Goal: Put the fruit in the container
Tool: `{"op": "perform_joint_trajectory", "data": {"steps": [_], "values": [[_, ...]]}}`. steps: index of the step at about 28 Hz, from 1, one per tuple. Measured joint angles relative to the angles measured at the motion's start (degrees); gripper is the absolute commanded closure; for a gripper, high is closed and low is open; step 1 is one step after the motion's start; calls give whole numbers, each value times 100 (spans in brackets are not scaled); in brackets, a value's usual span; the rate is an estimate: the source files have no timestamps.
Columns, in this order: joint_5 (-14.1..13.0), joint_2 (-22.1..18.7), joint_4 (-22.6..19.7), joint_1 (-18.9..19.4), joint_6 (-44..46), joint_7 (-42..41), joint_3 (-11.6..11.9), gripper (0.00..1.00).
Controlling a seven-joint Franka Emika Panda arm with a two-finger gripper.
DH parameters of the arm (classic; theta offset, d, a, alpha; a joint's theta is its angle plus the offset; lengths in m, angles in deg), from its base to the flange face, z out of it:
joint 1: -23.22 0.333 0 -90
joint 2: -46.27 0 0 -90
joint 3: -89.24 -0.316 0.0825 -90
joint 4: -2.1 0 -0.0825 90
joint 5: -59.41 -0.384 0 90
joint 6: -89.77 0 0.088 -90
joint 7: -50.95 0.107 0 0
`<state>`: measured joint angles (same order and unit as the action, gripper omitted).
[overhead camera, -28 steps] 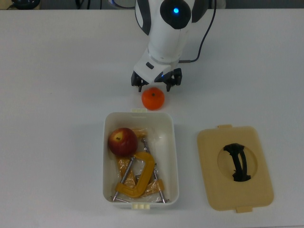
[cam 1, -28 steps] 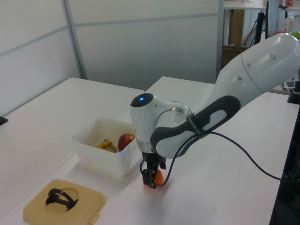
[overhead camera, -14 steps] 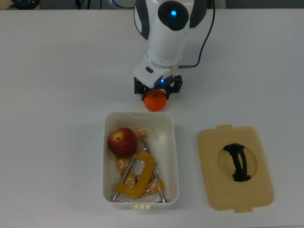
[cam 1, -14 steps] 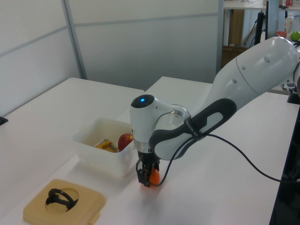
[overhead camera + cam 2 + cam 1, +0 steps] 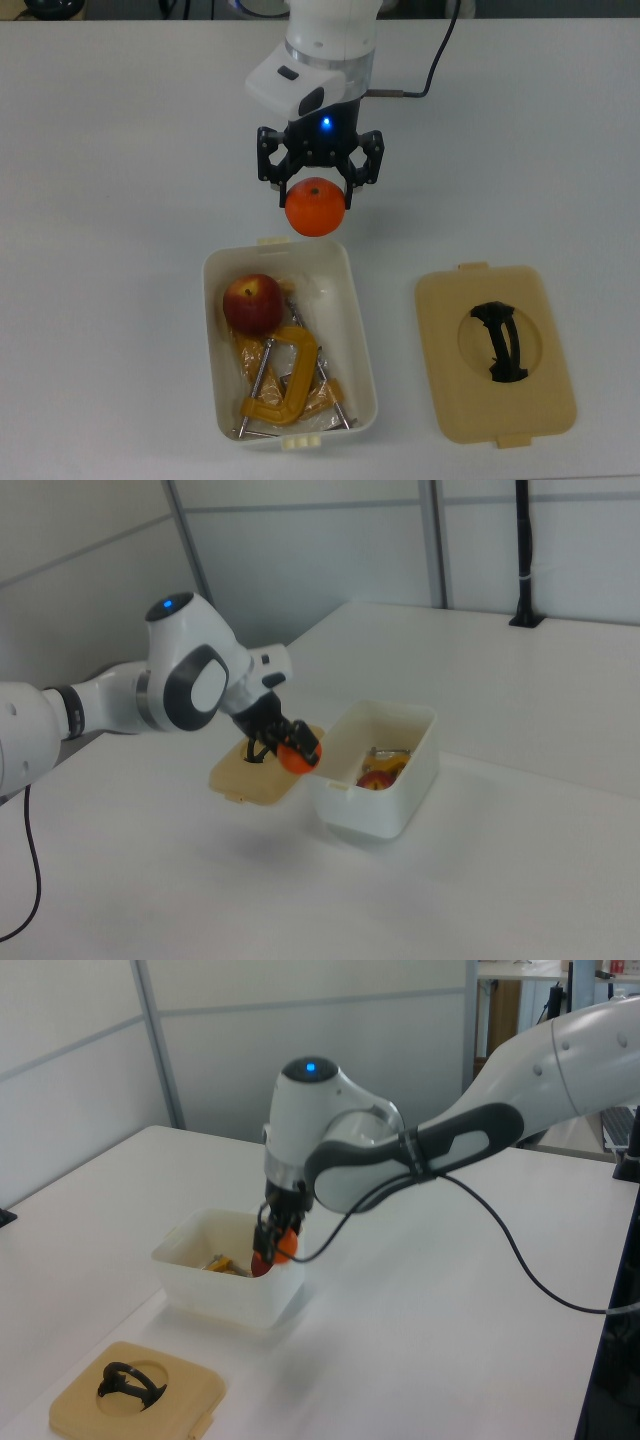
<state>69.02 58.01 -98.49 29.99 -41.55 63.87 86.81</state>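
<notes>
My gripper (image 5: pixel 316 199) is shut on the orange (image 5: pixel 315 207) and holds it in the air, clear of the table. In the top view it hangs just beyond the upper short end of the white container (image 5: pixel 362 330). In the left view the orange (image 5: pixel 284 1244) shows over the container's (image 5: pixel 222 1292) near rim, and in the right view the orange (image 5: pixel 295 758) hangs beside the container's (image 5: pixel 395 802) left end. The red apple (image 5: pixel 252 304) lies inside the container, also visible as the apple (image 5: pixel 374 779) in the right view.
Yellow C-clamps (image 5: pixel 286 388) lie in the container below the apple. A tan lid with a black handle (image 5: pixel 495 353) rests flat on the white table at the top view's right. The arm's black cable (image 5: pixel 432 62) trails behind the arm.
The gripper closed on the orange and raised it off the table toward the container. The container's upper end shifted slightly toward the top view's left.
</notes>
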Motion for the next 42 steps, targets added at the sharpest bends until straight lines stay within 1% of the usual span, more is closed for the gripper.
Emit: {"op": "perform_joint_trajectory", "data": {"steps": [6, 9, 10, 11, 12, 13, 14, 15, 16, 21, 26, 28, 31, 32, 35, 36, 42], "values": [[89, 60, 319, -75, -22, 0, 3, 78], [89, 159, 348, -99, -279, 0, 4, 75], [90, 209, 348, -109, -410, 0, 4, 70], [96, 289, 349, -125, -596, 0, 4, 65], [102, 346, 350, -135, -705, 0, 4, 56], [108, 407, 352, -144, -813, 0, 5, 44], [112, 467, 353, -151, -897, 0, 5, 29], [115, 523, 356, -155, -960, 0, 5, 10], [116, 572, 359, -158, -1005, 0, 5, 0], [117, 690, 393, -164, -1075, 0, 5, 0], [117, 647, 431, -166, -1034, 2, 5, 0], [117, 570, 432, -168, -830, 8, 5, 0], [117, 403, 437, -170, -179, 22, 5, 0], [117, 294, 436, -171, 254, 31, 5, 0], [116, 37, 434, -172, 1122, 44, 5, 0], [115, -109, 433, -172, 1514, 52, 5, 0], [-25, -718, 424, -243, 2759, 66, 6, 0]]}}
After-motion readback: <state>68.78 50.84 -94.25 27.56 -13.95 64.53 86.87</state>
